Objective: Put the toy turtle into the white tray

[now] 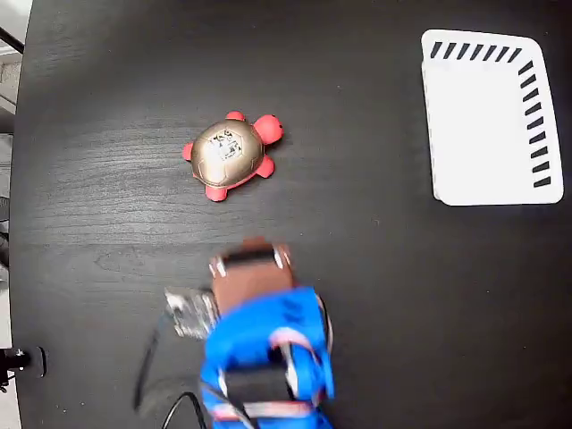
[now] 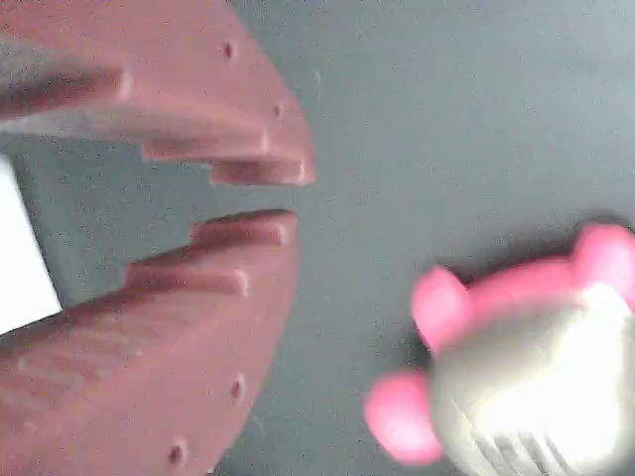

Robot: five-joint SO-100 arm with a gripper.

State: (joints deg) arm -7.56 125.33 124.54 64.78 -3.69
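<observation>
the jaws stand slightly parted around nothing in the wrist view, the gripper (image 2: 268,193) clear of the toy turtle (image 2: 526,367). in the fixed view the turtle (image 1: 231,155) rests on the black table (image 1: 375,295), far left of the white tray (image 1: 487,121), beyond the blue arm (image 1: 264,349).

Bright overhead light — motion-blurred arm (image 1: 264,344), overexposed, out-of-focus turtle shell (image 2: 536,397) at the wrist.

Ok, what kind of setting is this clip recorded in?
Probably a lab or hobby bench for robot practice: a bare black wood-grain tabletop, only a toy turtle and a white tray laid out, and a blue arm with a reddish-brown gripper. Little beyond the table shows.
</observation>
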